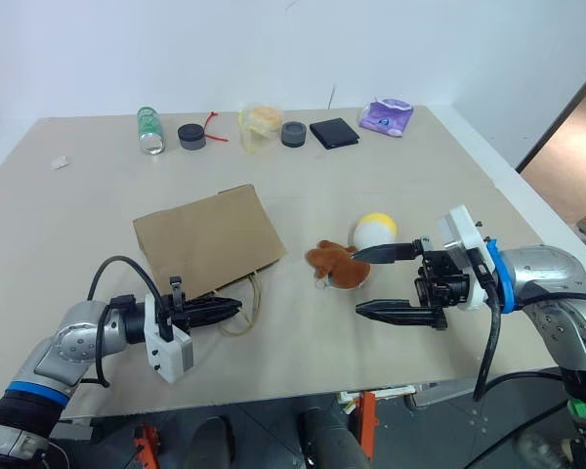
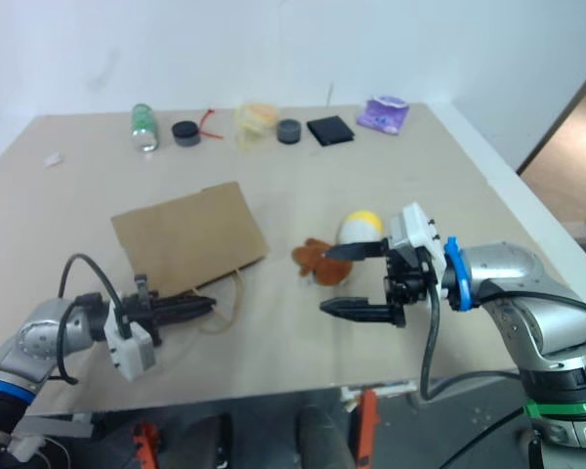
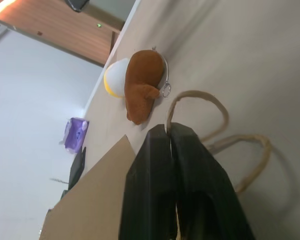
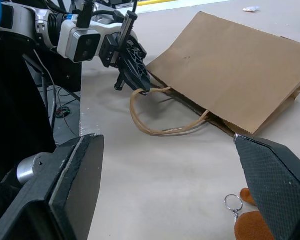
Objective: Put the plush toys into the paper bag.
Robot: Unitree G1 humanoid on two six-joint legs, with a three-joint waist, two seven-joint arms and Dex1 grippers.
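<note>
Right gripper (image 1: 386, 281) spread wide, brown plush toy (image 1: 334, 266) and white ball toy (image 1: 374, 232) at its 9 and 11 o'clock | left gripper (image 1: 215, 312) pinched on handle (image 4: 160, 131) of flat paper bag (image 1: 207, 238), mouth facing the robot, long axis running 8 to 2 | beige table (image 1: 391, 176), white wall.

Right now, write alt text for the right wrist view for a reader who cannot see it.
The left hand, fingers shut, pinches a tan cord handle at the mouth of the flat brown paper bag on the beige table. The right hand's open black fingers frame the scene, with a brown plush toy and its keyring between them.
</note>
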